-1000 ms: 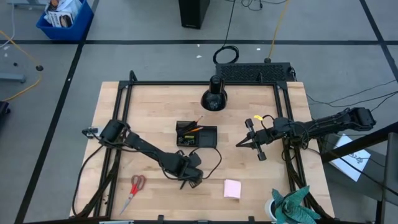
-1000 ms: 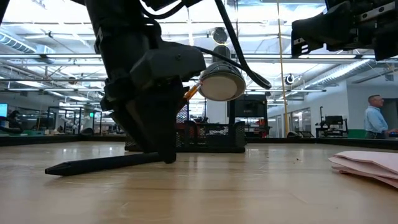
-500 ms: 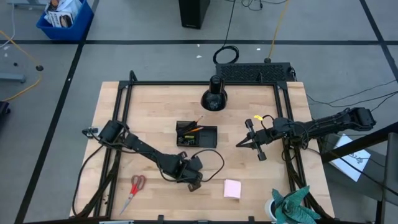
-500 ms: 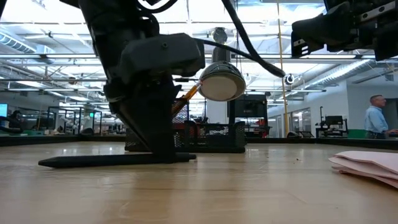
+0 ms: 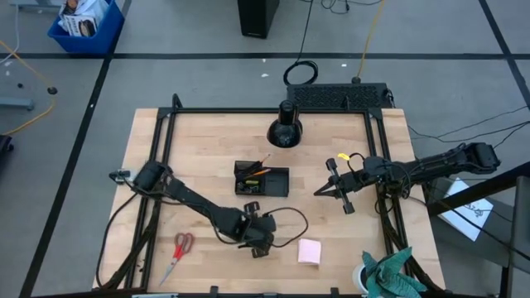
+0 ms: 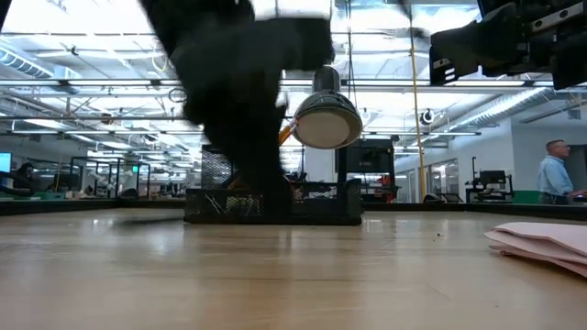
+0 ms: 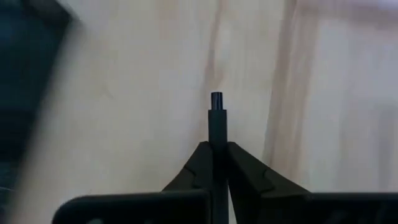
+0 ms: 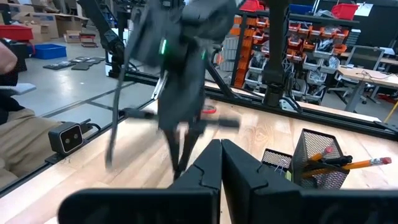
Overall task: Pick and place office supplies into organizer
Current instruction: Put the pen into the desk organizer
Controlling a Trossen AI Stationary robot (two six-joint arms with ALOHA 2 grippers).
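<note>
Black pen [image 7: 217, 118], one, pinched.

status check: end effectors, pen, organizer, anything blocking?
Left end effector shut on black pen, low over table near pink pad. Right end effector shut, empty, idle beside organizer. Nothing blocking seen.

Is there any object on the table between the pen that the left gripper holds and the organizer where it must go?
Nothing visible stands in the way. The left gripper is shut on the black pen toward the table's near edge. The wood between it and the organizer looks bare. The pink sticky-note pad and the scissors lie off to the sides.
</note>
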